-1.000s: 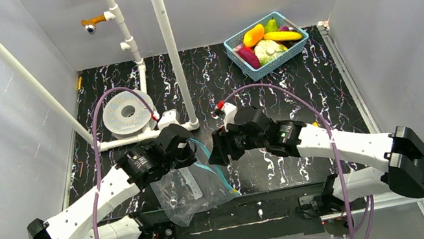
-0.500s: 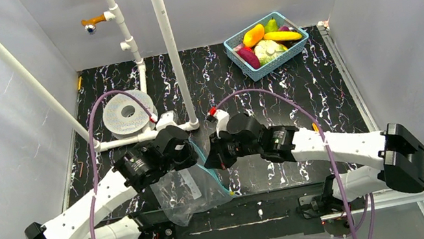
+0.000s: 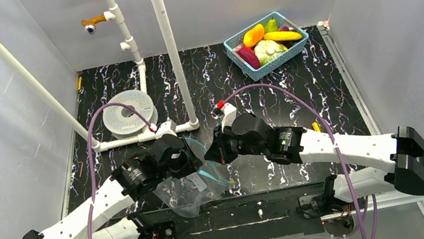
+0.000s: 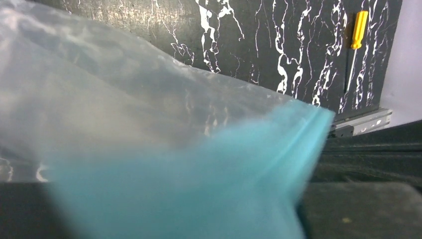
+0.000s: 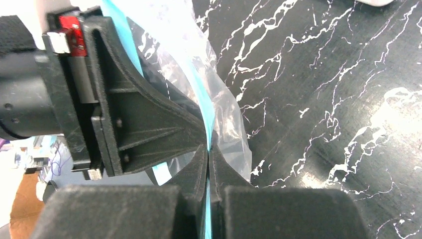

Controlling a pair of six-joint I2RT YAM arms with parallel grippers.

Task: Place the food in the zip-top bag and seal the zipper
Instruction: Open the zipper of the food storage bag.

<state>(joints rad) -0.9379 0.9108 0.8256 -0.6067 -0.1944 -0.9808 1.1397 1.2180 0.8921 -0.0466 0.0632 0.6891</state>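
Note:
The clear zip-top bag (image 3: 195,193) lies crumpled near the table's front edge, between my two arms. Its light-blue zipper (image 3: 210,171) runs up to both grippers. My right gripper (image 3: 210,154) is shut on the zipper (image 5: 201,94), the strip pinched between its tips (image 5: 209,149). My left gripper (image 3: 194,161) sits right beside it. One of its fingers (image 5: 154,127) shows against the bag (image 5: 226,117), but the gap is hidden. The blurred zipper (image 4: 199,189) fills the left wrist view, hiding those fingers. The food (image 3: 265,44) lies in the basket far right.
The light-blue mesh basket (image 3: 234,36) stands at the back right corner. White pipes (image 3: 170,48) rise just behind the grippers, with a white perforated disc (image 3: 127,113) to their left. A yellow-handled screwdriver (image 4: 357,35) lies on the black marbled table near my right arm.
My right gripper has moved left onto the zipper strip and closed on it. The left arm has dropped lower, and the bag still lies in about the same place.

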